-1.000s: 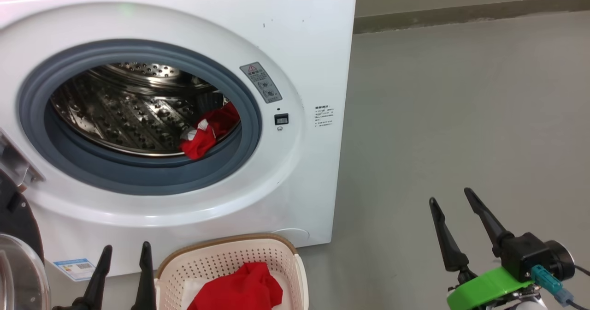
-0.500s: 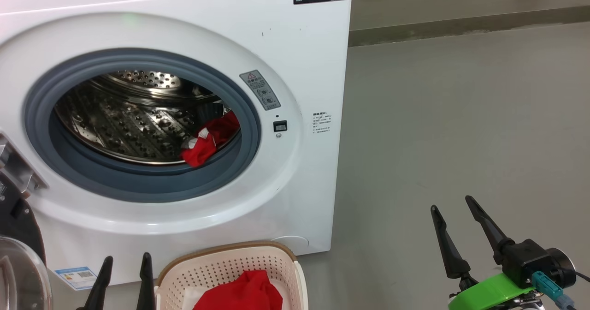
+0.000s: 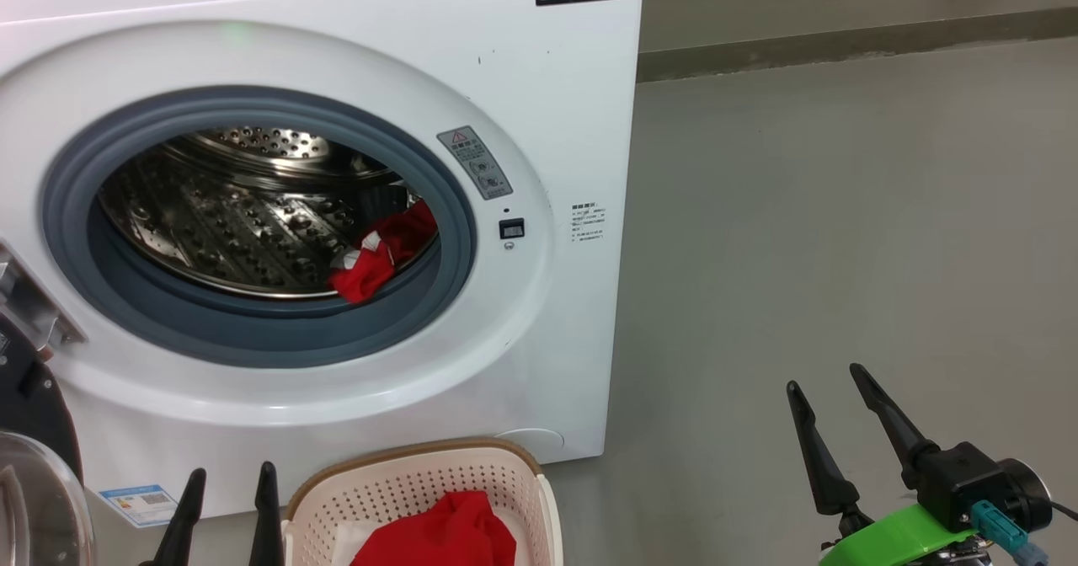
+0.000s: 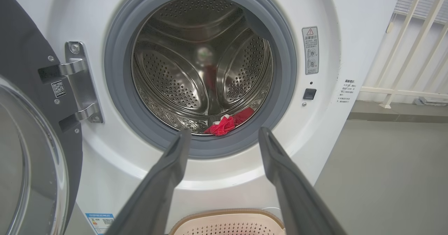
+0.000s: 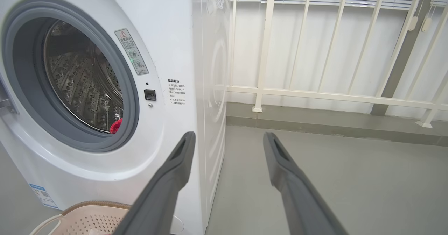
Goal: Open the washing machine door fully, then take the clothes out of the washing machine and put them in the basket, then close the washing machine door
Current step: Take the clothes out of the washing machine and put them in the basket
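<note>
Clothes (image 3: 383,250) in washing machine (image 3: 539,111), basket (image 3: 387,490); left end effector (image 3: 234,469), right end effector (image 3: 824,376) wide, empty.

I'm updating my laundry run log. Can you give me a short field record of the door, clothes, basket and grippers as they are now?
door: open, swung to the robot's left of washer
drum: red garment near front lip
basket: on floor before washer, holds second garment
left gripper: open, empty, beside basket
right gripper: open, empty, over floor
</note>
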